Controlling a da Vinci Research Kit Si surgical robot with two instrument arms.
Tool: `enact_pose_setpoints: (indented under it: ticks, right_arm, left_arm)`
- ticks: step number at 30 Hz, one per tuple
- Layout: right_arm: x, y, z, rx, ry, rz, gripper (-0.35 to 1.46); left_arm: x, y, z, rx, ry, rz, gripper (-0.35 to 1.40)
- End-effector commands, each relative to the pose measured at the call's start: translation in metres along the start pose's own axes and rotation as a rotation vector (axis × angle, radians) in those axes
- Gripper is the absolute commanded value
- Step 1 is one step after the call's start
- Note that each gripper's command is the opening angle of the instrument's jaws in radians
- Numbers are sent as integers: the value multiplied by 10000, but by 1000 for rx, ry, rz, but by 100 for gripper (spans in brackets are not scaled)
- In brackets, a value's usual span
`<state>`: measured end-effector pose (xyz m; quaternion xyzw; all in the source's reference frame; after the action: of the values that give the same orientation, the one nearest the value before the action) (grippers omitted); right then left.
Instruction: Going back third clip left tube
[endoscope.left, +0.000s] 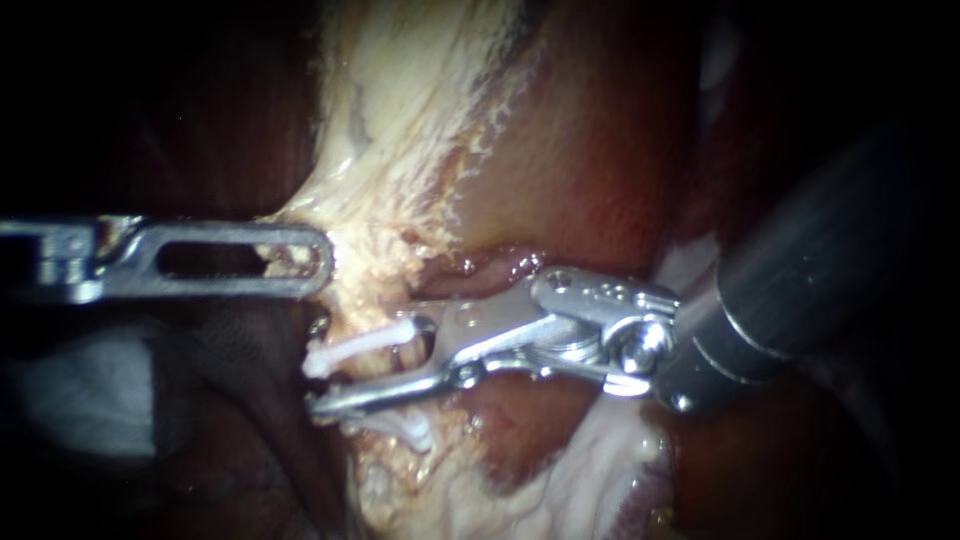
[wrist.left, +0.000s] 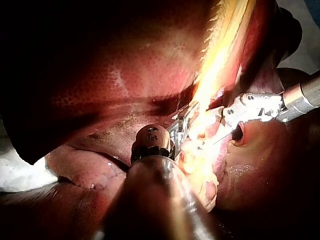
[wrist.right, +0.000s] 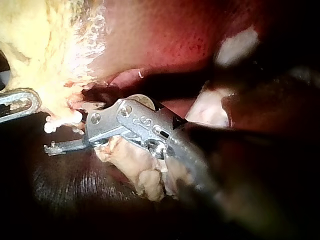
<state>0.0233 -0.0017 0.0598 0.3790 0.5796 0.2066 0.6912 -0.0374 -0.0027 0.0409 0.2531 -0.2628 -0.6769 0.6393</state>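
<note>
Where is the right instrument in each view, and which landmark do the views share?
Endoscope view: right instrument enters from the right, jaws open, white clip between them.
Left wrist view: right instrument ahead of the left instrument.
Right wrist view: its own instrument, mid-view.
Shared landmark: the pale yellow fatty tissue.

White surface (wrist.left: 17, 175) shows beside liver (wrist.left: 100, 75) edge; liver lies directly on it

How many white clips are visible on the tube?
2. One clip between the open jaws of the right instrument; the other clip just below them. More may be hidden.
</note>
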Motion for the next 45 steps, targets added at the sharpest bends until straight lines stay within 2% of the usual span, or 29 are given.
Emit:
enact_pose_setpoints:
  ticks: [1,8,12,16,24,30,39,45]
  right_arm:
    - [-1,0,4,0,2,5,57]
    - [1,9,7,-1,42,-80,60]
    - [2,14,-2,-8,44,-112,60]
    - [-2,12,-13,-7,43,-142,60]
    - [-18,-14,-72,26,36,-212,60]
    - [-22,-31,-126,-11,35,-287,60]
    - [3,-49,-192,-51,27,-356,60]
    - [15,-60,-214,-50,19,-370,60]
  left_arm:
    - [0,-1,-1,0,0,0,-35]
    - [4,-7,-3,-2,-2,-2,-35]
    - [5,-9,-4,-2,-2,-3,-35]
    - [5,-9,-5,-2,-2,-3,-35]
    - [3,-6,-5,-1,0,-2,-35]
    - [2,-4,-5,0,1,-1,-35]
    - [1,-3,-4,-2,-1,-1,-35]
    - [2,-1,3,-3,-4,0,-35]
